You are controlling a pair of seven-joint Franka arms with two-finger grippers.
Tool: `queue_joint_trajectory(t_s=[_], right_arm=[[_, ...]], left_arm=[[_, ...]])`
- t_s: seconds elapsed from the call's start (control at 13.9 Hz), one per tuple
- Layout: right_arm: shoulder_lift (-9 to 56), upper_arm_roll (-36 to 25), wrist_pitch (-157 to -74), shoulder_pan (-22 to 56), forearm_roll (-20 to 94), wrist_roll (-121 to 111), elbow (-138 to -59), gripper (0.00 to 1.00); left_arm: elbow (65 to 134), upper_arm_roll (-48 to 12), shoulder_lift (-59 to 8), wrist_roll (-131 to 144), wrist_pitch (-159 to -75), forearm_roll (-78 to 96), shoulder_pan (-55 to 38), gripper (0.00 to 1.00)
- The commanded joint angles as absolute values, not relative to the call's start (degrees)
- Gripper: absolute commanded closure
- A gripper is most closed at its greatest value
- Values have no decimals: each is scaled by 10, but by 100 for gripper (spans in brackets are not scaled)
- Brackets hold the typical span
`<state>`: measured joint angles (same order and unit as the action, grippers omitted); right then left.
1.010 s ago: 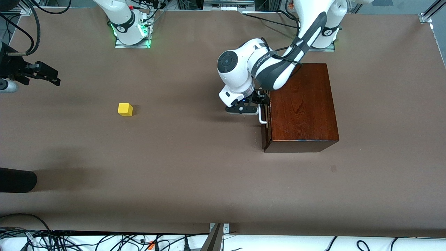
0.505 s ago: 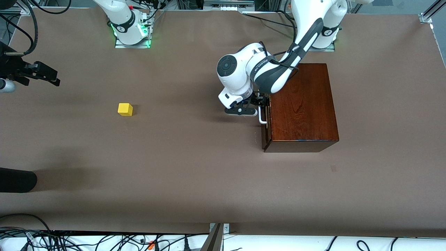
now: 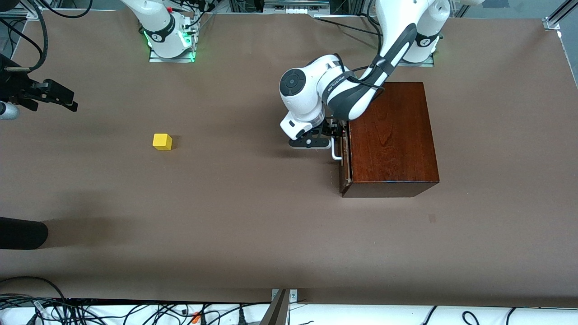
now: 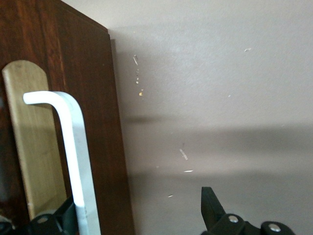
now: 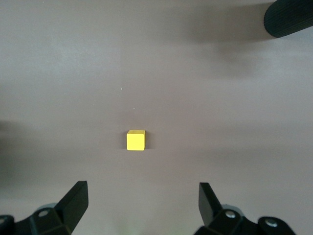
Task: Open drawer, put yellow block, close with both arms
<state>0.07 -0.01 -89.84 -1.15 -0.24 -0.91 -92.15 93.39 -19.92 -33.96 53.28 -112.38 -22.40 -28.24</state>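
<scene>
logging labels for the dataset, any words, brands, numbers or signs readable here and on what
Left arm: dark lettering on its white wrist link, too small and tilted to read.
Right arm base: a round dark mark, too small to read.
Drawer, its handle, wooden box and yellow block: no text.
Nothing else carries lettering.

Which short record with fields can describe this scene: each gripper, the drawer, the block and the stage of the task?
left gripper: open, in front of the drawer, one finger by the white handle, not clamped
right gripper: open, up in the air at the right arm's end of the table, waiting
drawer: out of the dark wooden box by a narrow gap only
yellow block: alone on the table, toward the right arm's end, touched by nothing
stage: drawer opening just begun; block not yet picked up
</scene>
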Motion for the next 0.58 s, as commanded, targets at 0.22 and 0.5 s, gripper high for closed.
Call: queue_joint_trajectory(t_s=[0.22,0.5], right_arm=[[-19,9,-901,-18,9,-1,-945,0],[-18,10,-900,-18,10,1,-947,0]], left_arm=[[906,-205,-366,571,-1169,-197,-301,0],[869,-205,-395,591,-1168,-195,-323,0]])
